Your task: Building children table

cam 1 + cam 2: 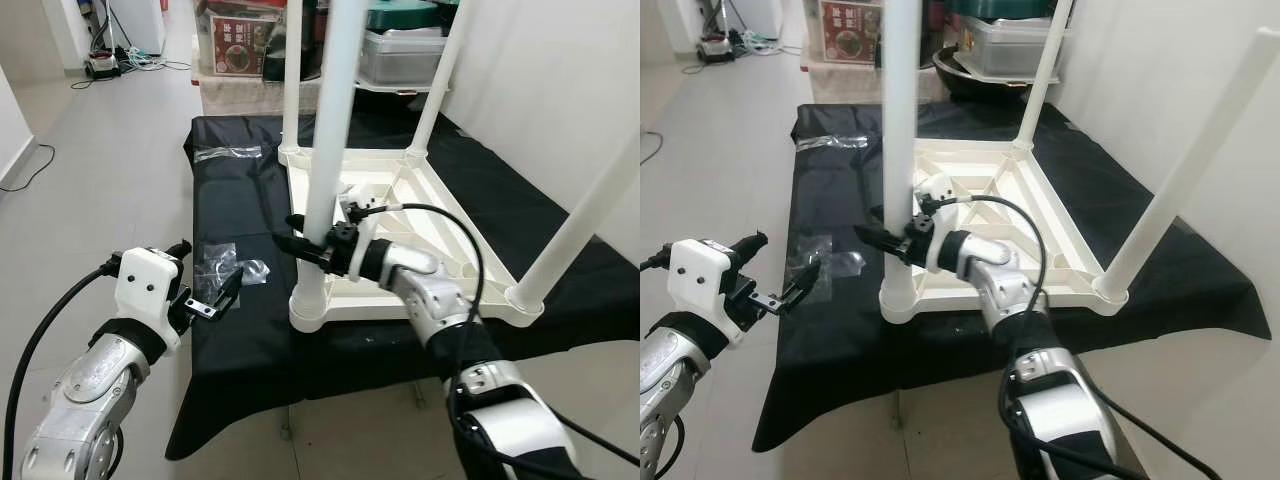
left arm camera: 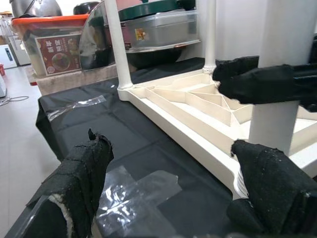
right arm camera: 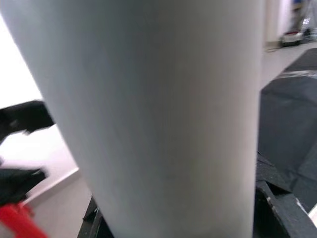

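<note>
A white children's table (image 1: 440, 215) lies upside down on a black cloth (image 1: 230, 330), its four legs pointing up. My right gripper (image 1: 310, 238) reaches in from the near side and is shut on the near-left table leg (image 1: 335, 120), low above its socket. That leg (image 3: 163, 99) looms right up against the lens in the right wrist view. My left gripper (image 1: 208, 266) hovers open near the cloth's front left corner, left of this leg and apart from it. Nothing sits between its fingers (image 2: 84, 183).
Empty clear plastic bags (image 1: 225, 262) lie on the cloth just past my left gripper, and another bag (image 1: 228, 153) lies farther back. Storage boxes and a lidded container (image 1: 400, 50) stand behind the table. A white wall runs along the right; open tiled floor (image 1: 100, 150) lies to the left.
</note>
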You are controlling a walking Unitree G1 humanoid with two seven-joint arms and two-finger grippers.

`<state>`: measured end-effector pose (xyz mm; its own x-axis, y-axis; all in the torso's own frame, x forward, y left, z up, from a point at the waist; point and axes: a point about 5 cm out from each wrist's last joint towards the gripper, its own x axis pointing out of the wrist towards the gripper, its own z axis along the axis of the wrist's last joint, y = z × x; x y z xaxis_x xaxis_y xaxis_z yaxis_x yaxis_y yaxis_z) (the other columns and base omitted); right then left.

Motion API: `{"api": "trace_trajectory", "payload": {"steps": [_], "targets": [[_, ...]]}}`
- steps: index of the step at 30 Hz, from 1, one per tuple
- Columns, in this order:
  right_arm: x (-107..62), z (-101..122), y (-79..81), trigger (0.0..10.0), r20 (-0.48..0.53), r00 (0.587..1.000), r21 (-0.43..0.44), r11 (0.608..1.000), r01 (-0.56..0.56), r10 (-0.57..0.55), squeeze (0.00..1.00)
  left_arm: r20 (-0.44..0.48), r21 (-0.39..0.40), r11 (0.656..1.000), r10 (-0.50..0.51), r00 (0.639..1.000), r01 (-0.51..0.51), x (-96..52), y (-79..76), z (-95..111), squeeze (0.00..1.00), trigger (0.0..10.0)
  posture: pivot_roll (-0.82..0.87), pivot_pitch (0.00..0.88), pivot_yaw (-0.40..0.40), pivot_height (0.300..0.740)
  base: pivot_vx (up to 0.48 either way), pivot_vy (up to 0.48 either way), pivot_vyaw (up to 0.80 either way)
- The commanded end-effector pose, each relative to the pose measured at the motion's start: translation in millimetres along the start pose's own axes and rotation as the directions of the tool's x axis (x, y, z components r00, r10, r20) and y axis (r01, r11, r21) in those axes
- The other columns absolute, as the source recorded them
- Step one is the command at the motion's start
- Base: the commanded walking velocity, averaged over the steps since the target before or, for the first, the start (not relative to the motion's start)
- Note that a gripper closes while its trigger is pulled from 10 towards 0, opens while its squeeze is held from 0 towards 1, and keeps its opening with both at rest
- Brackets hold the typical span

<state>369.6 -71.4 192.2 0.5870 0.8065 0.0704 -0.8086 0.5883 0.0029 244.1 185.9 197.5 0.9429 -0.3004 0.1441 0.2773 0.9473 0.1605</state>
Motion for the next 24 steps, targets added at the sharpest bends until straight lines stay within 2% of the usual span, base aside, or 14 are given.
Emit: {"api": "trace_trajectory", "payload": {"steps": [1, 3, 4, 6, 7, 9, 10, 13, 14, 16, 17, 21, 22, 24], "targets": [[-4.2, 7, -15.7, 0.0, 0.02, 0.985, -0.009, 0.985, 0.174, -0.174, 0.0, -0.01, 0.003, 1.0, -0.007, 1.0, 0.007, -2.2, -1.1, -2, 0.0, 10.0, 0.16, 0.0, -0.118, 0.74, 0.0, 0.0, 0.0], [-13.8, 2, -31.9, 0.0, -0.011, 0.912, 0.005, 0.912, 0.41, -0.41, 0.0, -0.012, 0.002, 1.0, -0.006, 1.0, 0.006, -3.0, -1.1, -2, 0.0, 10.0, 0.15, 0.0, -0.114, 0.74, 0.0, 0.0, 0.0], [-29.1, -7, -47.3, 0.0, -0.063, 0.781, 0.005, 0.782, 0.623, -0.621, 0.0, -0.013, 0.0, 1.0, -0.006, 1.0, 0.006, -3.1, -1.6, -3, 0.0, 10.0, 0.15, 0.0, -0.114, 0.74, 0.0, 0.0, 0.0], [-29.1, -7, -47.3, 0.0, -0.063, 0.781, 0.005, 0.782, 0.623, -0.621, 0.0, -0.013, 0.0, 1.0, -0.006, 1.0, 0.006, -3.1, -1.6, -3, 0.0, 10.0, 0.15, 0.0, -0.114, 0.74, 0.0, 0.0, 0.0], [-51.8, -19, -58.5, 0.0, -0.117, 0.597, -0.02, 0.603, 0.797, -0.793, 0.0, -0.015, -0.002, 1.0, -0.007, 1.0, 0.007, -2.9, -2.5, -3, 0.0, 10.0, 0.14, 0.0, -0.11, 0.74, 0.0, 0.0, 0.0], [-51.8, -19, -58.5, 0.0, -0.117, 0.597, -0.02, 0.603, 0.797, -0.793, 0.0, -0.015, -0.002, 1.0, -0.007, 1.0, 0.007, -2.9, -2.5, -3, 0.0, 10.0, 0.14, 0.0, -0.11, 0.74, 0.0, 0.0, 0.0], [-72.0, -30, -54.4, 0.0, -0.124, 0.441, -0.065, 0.45, 0.89, -0.889, 0.0, -0.017, -0.006, 1.0, -0.007, 1.0, 0.007, -1.9, -3.7, -4, 0.0, 10.0, 0.13, 0.0, -0.104, 0.74, 0.0, 0.0, 0.0], [-80.6, -36, -43.8, 0.0, -0.124, 0.377, -0.093, 0.389, 0.916, -0.918, 0.0, -0.02, -0.009, 1.0, -0.003, 1.0, 0.003, -0.6, -4.5, -5, 0.0, 10.0, 0.13, 0.0, -0.101, 0.74, 0.0, 0.0, 0.0], [-81.7, -39, -32.7, 2.5, -0.119, 0.371, -0.096, 0.383, 0.919, -0.921, 0.0, -0.021, -0.012, 1.0, 0.0, 1.0, 0.0, 0.9, -5.1, -5, 0.0, 10.0, 0.12, 0.0, -0.094, 0.74, 0.0, 0.0, 0.0], [-81.7, -39, -32.7, 2.5, -0.119, 0.371, -0.096, 0.383, 0.919, -0.921, 0.0, -0.021, -0.012, 1.0, 0.0, 1.0, 0.0, 0.9, -5.1, -5, 0.0, 10.0, 0.12, 0.0, -0.094, 0.74, 0.0, 0.0, 0.0], [-74.3, -43, -22.8, 10.0, -0.145, 0.411, -0.11, 0.428, 0.897, -0.9, 0.0, -0.035, -0.002, 1.0, 0.004, 0.999, -0.004, 2.6, -5.7, -7, 0.0, 10.0, 0.12, 0.0, -0.092, 0.74, 0.0, 0.0, 0.0], [-59.4, -50, -13.7, 10.0, -0.199, 0.508, -0.082, 0.531, 0.844, -0.838, 0.04, -0.05, 0.007, 1.0, 0.011, 0.999, -0.011, 4.7, -5.7, -10, 0.0, 10.0, 0.12, 0.0, -0.099, 0.74, 0.0, 0.0, 0.0], [-57.1, -49, -14.6, 10.0, -0.194, 0.542, -0.01, 0.554, 0.832, -0.818, 0.69, -0.05, 0.006, 1.0, 0.015, 0.999, -0.015, 5.1, -5.1, -10, 0.0, 10.0, 0.12, 0.0, -0.099, 0.74, 0.0, 0.0, 0.0], [-55.7, -40, -20.8, 10.0, -0.149, 0.565, 0.045, 0.565, 0.824, -0.812, 1.0, -0.048, 0.003, 1.0, 0.018, 0.999, -0.018, 4.8, -4.5, -10, 0.0, 10.0, 0.12, 0.0, -0.103, 0.74, 0.0, 0.0, 0.0]]}}
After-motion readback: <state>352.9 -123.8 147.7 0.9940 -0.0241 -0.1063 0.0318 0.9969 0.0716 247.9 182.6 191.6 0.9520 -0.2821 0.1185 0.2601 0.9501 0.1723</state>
